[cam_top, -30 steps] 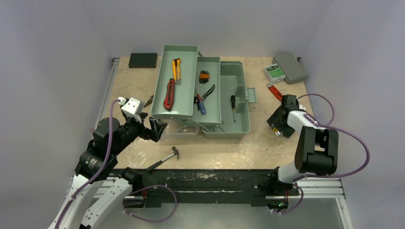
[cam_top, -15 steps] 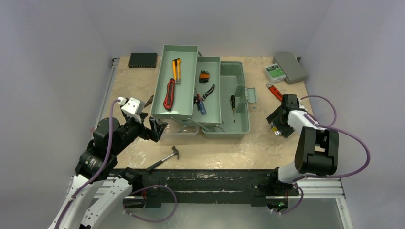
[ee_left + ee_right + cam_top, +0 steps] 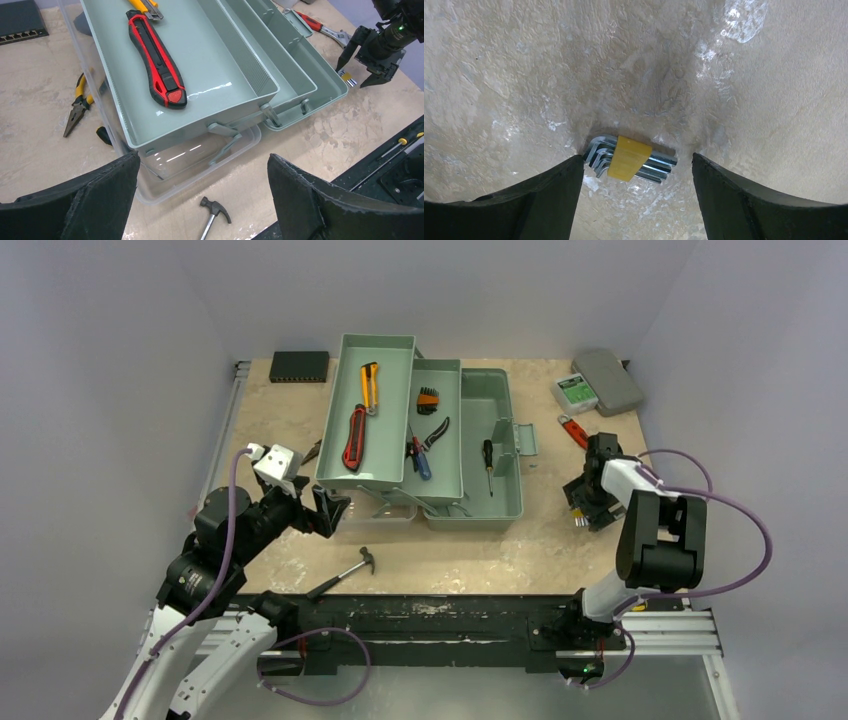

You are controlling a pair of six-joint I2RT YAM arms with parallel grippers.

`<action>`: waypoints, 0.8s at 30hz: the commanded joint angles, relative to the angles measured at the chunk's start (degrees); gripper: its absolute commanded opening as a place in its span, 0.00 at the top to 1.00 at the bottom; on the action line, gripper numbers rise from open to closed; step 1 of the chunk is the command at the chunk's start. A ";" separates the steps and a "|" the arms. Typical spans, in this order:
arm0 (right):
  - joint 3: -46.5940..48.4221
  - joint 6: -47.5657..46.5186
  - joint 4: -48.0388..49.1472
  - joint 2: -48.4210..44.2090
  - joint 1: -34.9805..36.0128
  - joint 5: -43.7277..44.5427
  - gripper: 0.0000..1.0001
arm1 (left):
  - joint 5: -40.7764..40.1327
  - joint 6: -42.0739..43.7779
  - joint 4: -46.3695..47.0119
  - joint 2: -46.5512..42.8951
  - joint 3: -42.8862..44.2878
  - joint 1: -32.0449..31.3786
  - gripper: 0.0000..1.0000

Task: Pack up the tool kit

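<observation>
Top external view, from the arm bases outward: a small hammer lies on the bench nearest the front edge, left of centre. Just beyond it the left jaws hang spread wide, holding nothing, facing the near left corner of the toolbox. On the other side the right jaws point down at the bench, spread to either side of a yellow-sleeved hex key set that lies flat between them; they are not pressed onto it. The sage-green toolbox sits mid-bench, open, its trays stepped out to the left above the clear lid. Its top tray carries a red knife and a yellow knife. The middle tray holds black-handled pliers and an orange-sleeved hex key set, and a screwdriver lies in the base. Yellow-handled pliers lie on the bench left of the box, and a red-handled wrench lies to its right. Along the far edge sit a flat black box, a small green-labelled box and a grey case.
</observation>
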 commanded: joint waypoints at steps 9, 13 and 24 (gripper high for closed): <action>5.07 7.83 -6.98 2.76 -0.34 1.94 0.13 | -0.35 1.14 0.47 -0.03 0.25 -0.37 0.05; 6.24 10.54 -10.80 -1.38 -0.34 3.75 0.01 | -0.23 1.10 0.73 0.01 0.26 -0.35 0.05; 5.36 22.09 -17.57 -9.97 -1.28 3.29 0.01 | -0.26 1.10 0.68 -0.33 0.26 -0.37 0.05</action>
